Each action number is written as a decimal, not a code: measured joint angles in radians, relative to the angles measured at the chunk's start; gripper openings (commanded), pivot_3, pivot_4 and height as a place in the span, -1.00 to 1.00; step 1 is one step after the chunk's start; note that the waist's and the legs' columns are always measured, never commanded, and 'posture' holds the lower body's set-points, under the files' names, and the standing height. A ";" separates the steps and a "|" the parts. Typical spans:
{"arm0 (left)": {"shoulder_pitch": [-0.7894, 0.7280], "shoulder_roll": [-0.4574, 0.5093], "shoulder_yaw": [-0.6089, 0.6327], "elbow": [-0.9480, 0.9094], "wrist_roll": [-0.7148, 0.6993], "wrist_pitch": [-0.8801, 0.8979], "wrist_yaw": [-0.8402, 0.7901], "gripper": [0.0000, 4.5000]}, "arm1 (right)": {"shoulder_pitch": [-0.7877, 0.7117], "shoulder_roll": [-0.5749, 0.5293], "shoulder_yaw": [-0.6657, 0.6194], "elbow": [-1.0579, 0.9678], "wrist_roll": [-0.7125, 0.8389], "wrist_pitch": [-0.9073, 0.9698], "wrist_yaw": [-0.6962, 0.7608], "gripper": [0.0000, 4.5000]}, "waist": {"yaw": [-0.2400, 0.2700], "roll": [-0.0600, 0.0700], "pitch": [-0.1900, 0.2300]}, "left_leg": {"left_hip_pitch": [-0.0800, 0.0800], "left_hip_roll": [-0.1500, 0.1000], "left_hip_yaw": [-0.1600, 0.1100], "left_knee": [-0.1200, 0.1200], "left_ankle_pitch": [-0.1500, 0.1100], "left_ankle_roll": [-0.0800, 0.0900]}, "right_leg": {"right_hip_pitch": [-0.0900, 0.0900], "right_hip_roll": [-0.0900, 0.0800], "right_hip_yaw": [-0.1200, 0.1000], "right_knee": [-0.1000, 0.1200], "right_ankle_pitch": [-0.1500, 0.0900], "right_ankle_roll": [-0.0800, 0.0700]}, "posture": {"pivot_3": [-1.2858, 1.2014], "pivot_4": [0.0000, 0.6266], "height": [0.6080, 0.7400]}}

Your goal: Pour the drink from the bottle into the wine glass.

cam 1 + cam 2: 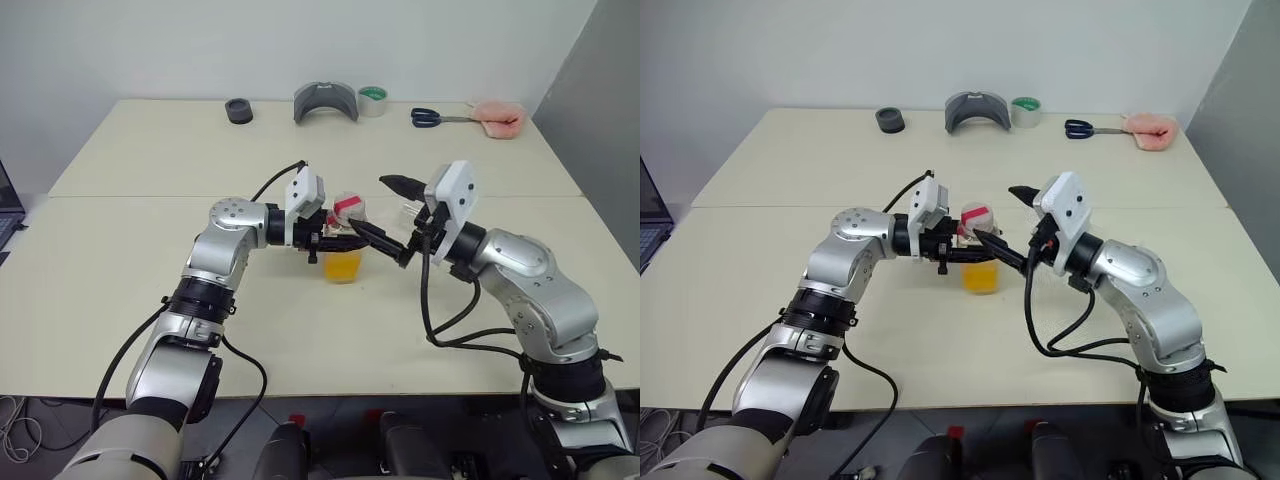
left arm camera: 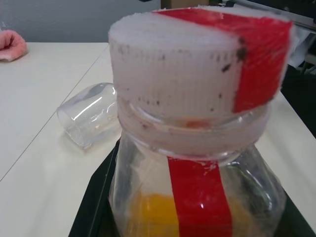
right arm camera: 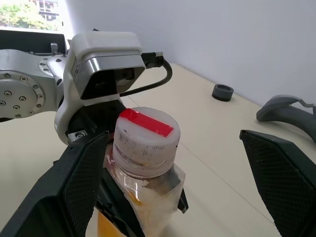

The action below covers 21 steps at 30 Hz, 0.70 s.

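1. You see the bottle [image 1: 343, 240] standing upright near the middle of the table [image 1: 120, 290].
2. Your left gripper [image 1: 335, 238] reaches in from the left side and pinches the bottle. Its jaws are pressed tight on the bottle's body, just under the cap [image 3: 147, 137].
3. The cap is white with a red strip across the top. It sits on the bottle's neck.
4. A red strip [image 2: 200, 197] also runs down the bottle's side.
5. The drink [image 1: 343, 265] is orange and fills only the low part of the bottle.
6. Your right gripper [image 3: 173, 192] is up by the cap, with its jaws spread wide. One finger [image 3: 74, 182] is close beside the cap. The other finger [image 3: 281, 173] is well apart from it. You cannot tell if the near finger touches the cap.
7. The glass [image 2: 89, 118] lies on its side on the table, to the right of the bottle. Only its round bowl shows.
8. At the far edge of the table you see a black ring [image 1: 239, 110], a grey curved thing [image 1: 325, 101], a roll of tape [image 1: 373, 100], scissors [image 1: 432, 118] and a pink thing [image 1: 498, 118].
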 measured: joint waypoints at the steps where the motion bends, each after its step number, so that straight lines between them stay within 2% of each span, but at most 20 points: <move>1: 0.000 0.000 0.000 0.000 0.000 0.000 0.000 -0.23 | 0.000 0.002 0.001 0.005 -0.002 0.000 -0.001 1.00 | 0.000 0.000 0.000 | 0.000 0.000 0.000 0.000 0.000 0.000 | 0.000 0.000 0.000 0.000 0.000 0.000 | 0.03 -0.52 1.00; 21: 0.001 -0.003 0.000 0.000 0.000 0.000 0.005 -0.23 | -0.009 0.040 0.002 0.024 -0.025 0.000 -0.007 1.00 | 0.000 0.000 0.000 | 0.000 0.000 0.000 0.000 0.000 0.000 | 0.000 0.000 0.000 0.000 0.000 0.000 | 0.03 -0.52 1.00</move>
